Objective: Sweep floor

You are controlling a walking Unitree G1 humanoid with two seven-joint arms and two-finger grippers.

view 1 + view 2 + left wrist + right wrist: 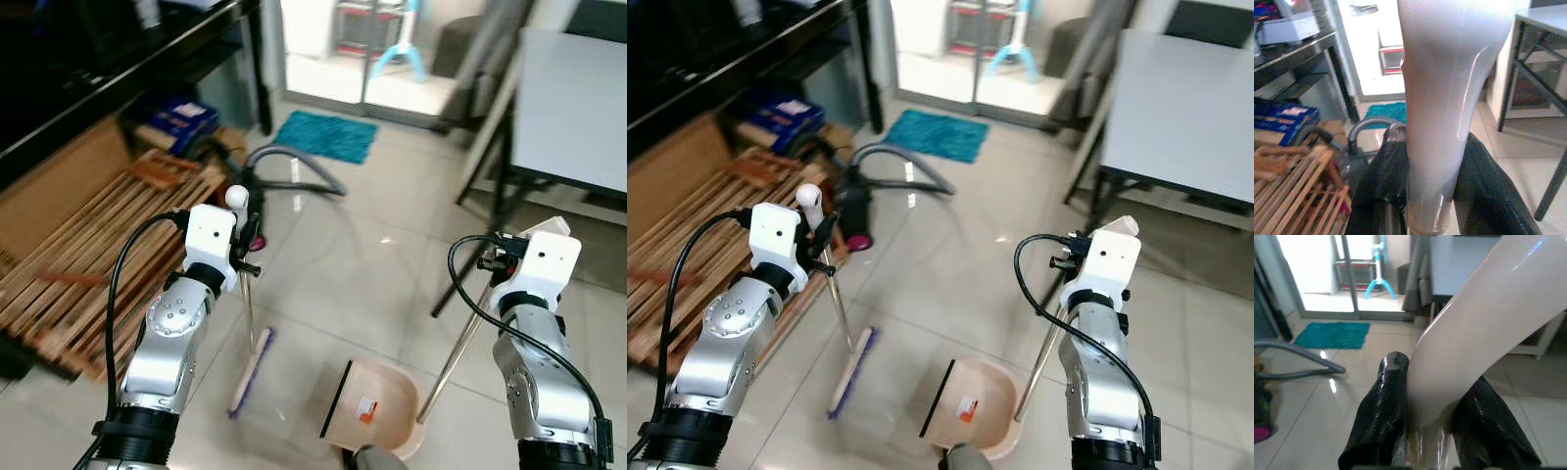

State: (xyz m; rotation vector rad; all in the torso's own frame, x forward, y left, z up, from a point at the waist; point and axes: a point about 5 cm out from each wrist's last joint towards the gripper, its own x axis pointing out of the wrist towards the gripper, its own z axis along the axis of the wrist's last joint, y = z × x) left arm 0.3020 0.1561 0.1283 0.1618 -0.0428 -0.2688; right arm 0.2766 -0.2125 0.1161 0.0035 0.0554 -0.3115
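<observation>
A broom stands upright on the tiled floor, its purple and white brush head (251, 370) flat on the tiles. My left gripper (246, 253) is shut on the broom's pale handle (1436, 98), just under its white knob (237, 196). A beige dustpan (380, 403) rests on the floor in front of me, open side toward the broom. Its metal pole (458, 354) slants up to the right. Around the pan's beige handle (1484, 323) my right gripper (496, 258) is shut, with black fingers (1382, 401) on either side.
A wooden slatted rack (88, 264) lies on the floor at left, under a black shelf (108, 69) with a blue box (181, 117). A vacuum hose (299, 168) and a teal mat (326, 135) lie ahead. A grey table (573, 98) on black legs (502, 186) stands at right.
</observation>
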